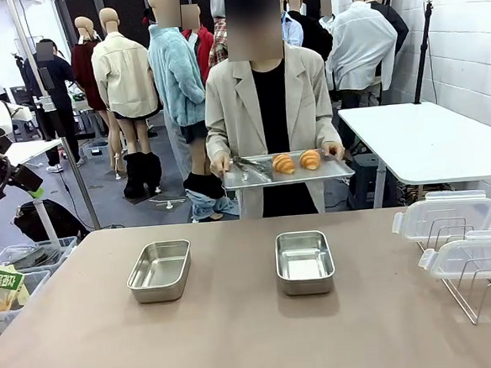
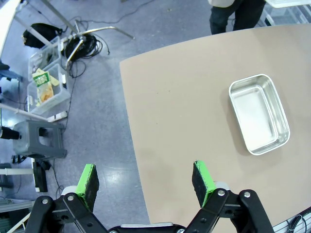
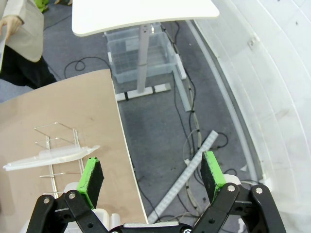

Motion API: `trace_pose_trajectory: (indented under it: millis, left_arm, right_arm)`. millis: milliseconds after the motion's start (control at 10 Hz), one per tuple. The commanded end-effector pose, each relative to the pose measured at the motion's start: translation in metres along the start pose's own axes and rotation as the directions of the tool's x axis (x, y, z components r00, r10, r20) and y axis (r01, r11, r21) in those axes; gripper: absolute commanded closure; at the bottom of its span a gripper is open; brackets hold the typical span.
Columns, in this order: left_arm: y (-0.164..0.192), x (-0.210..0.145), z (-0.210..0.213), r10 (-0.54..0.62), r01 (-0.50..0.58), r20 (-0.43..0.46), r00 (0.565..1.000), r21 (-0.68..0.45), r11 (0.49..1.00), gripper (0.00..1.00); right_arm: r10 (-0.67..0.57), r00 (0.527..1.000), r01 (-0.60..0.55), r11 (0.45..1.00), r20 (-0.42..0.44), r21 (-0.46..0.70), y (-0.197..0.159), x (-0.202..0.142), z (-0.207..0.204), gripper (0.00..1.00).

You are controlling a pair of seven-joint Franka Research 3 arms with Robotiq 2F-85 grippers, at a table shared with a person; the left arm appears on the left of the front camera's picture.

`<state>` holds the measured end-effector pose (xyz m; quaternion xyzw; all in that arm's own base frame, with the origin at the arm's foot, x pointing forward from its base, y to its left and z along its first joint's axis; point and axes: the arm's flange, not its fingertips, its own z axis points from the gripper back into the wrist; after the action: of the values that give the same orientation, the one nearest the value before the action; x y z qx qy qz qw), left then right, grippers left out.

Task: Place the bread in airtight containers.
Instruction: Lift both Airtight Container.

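Two golden-brown rolls, one (image 1: 284,164) beside the other (image 1: 310,159), lie on a flat metal tray (image 1: 253,175) that a person in a beige jacket holds at the table's far side. Two open steel containers stand on the brown table, one at left (image 1: 160,271) (image 2: 259,113) and one at centre (image 1: 305,261). Their translucent lids (image 1: 447,216) (image 3: 51,158) rest on a wire rack at right. My left gripper (image 2: 146,184) hangs open above the table's left edge. My right gripper (image 3: 153,175) stands open over the floor beyond the table's right edge.
Tongs (image 1: 248,167) lie on the held tray. The wire rack (image 1: 480,281) takes up the table's right side. A white table (image 1: 428,137) stands at the back right. Plastic bins (image 2: 46,87) and cables sit on the floor at left.
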<state>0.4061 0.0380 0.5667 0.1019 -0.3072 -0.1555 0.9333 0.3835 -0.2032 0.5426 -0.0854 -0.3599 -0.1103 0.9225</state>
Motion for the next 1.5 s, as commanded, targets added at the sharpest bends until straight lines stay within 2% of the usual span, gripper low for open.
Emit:
trace_pose_trajectory:
  millis: [0, 1400]
  left_arm:
    - [0.0019, 0.0007, -0.0008, -0.005, 0.005, -0.006, 1.000, 0.016, 1.000, 0.00]
    - [0.0019, 0.0007, -0.0008, -0.005, 0.005, -0.006, 1.000, 0.016, 1.000, 0.00]
  right_arm:
    - [0.014, 1.000, -0.014, 1.000, -0.004, 0.000, -0.0003, -0.0026, -0.0010, 0.00]
    - [0.014, 1.000, -0.014, 1.000, -0.004, 0.000, -0.0003, -0.0026, -0.0010, 0.00]
